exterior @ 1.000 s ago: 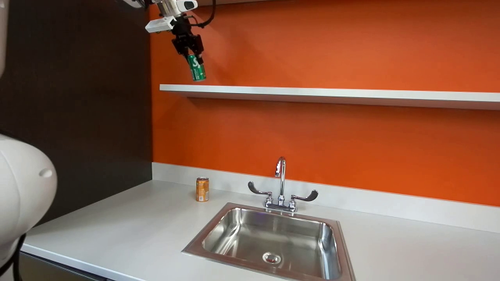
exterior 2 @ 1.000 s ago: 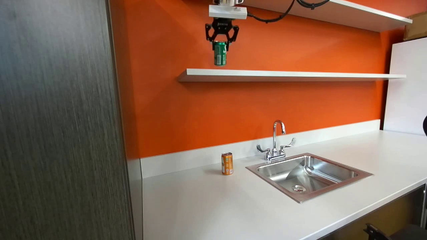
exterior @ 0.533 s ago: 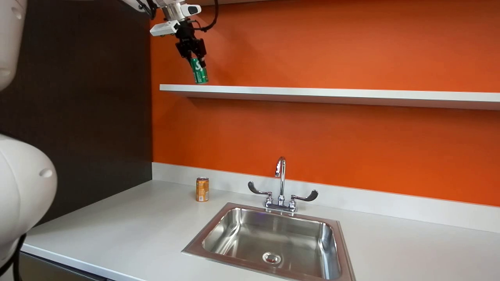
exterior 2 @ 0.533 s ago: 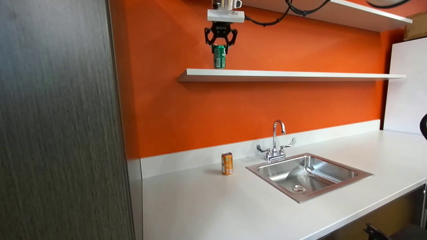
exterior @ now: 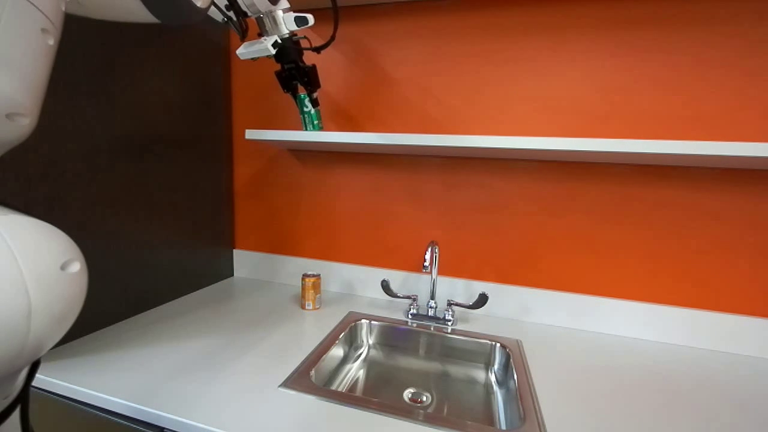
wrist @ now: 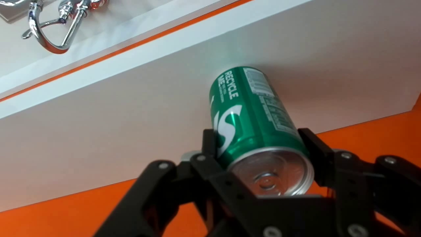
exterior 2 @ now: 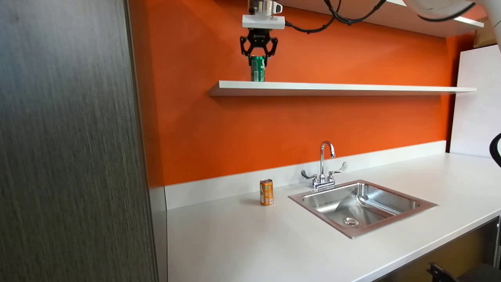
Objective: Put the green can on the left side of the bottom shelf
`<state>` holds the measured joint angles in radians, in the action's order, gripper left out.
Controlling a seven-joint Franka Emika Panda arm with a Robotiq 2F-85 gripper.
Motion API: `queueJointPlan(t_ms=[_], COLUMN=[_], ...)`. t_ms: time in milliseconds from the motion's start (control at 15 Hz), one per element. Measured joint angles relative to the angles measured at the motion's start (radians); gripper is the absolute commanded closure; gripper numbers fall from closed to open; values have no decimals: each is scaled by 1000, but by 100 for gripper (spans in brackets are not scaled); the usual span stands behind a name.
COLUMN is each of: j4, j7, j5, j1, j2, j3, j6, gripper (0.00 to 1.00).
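The green can, with a silvery top, is held at the left end of the bottom shelf in both exterior views: can (exterior: 311, 119), (exterior 2: 257, 73); shelf (exterior: 480, 142), (exterior 2: 332, 88). My gripper (exterior: 305, 101) is shut on the can's upper part from above; it also shows in an exterior view (exterior 2: 258, 62). In the wrist view both fingertips (wrist: 258, 138) press the sides of the can (wrist: 250, 112), whose base is over the shelf surface (wrist: 98, 141). The shelf's front edge hides the base in both exterior views; I cannot tell whether it touches.
An orange can (exterior: 311, 292) stands on the countertop (exterior: 198, 354) below, left of the sink (exterior: 327, 347) and faucet (exterior: 432, 276). A dark panel (exterior: 132, 180) rises at the left. An upper shelf (exterior 2: 430, 29) spans the wall above. The orange wall is behind the gripper.
My gripper has moved down and slightly towards the wall with the green can held. The can's base has gone from above the shelf to behind its front edge.
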<state>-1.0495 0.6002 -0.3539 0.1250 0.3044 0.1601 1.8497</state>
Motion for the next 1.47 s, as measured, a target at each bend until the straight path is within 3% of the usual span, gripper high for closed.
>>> queueJointPlan(t_ms=[133,200,400,867,1467], j4=[29,43,90,170,128], j7=[0,0,2,3,1], j5=[0,0,0,0,56], j1=[0,0,0,0,-8], j2=[17,26,53,104,64], j3=[0,0,-1,-5,-5], j6=[-18,-25,-56,-99,-103], gripper=[61,13,0,0,0])
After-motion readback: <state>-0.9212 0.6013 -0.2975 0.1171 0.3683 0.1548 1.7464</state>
